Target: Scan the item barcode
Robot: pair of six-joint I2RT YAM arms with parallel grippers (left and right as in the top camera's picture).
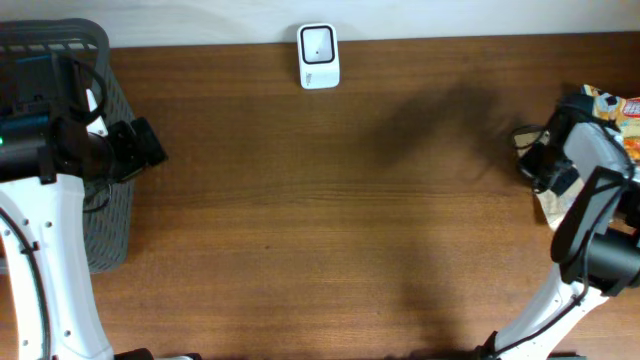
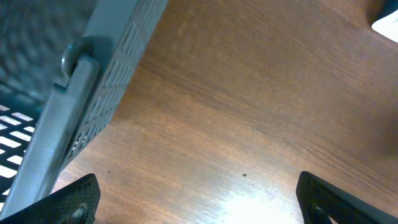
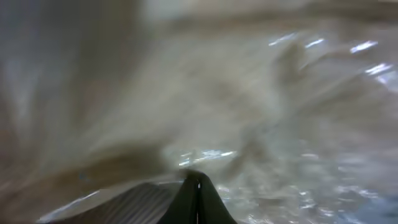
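The white barcode scanner stands at the table's back edge, in the middle; its corner shows in the left wrist view. At the far right lie packaged items: a colourful snack bag and a tan pack. My right gripper is among them, shut. In its wrist view the closed fingertips press into blurred, shiny crinkled packaging; whether any film is pinched cannot be told. My left gripper hovers open over bare wood, with nothing between its fingers.
A grey mesh basket stands at the left edge, its rim just left of my left gripper. Brown wooden tabletop stretches between the two arms.
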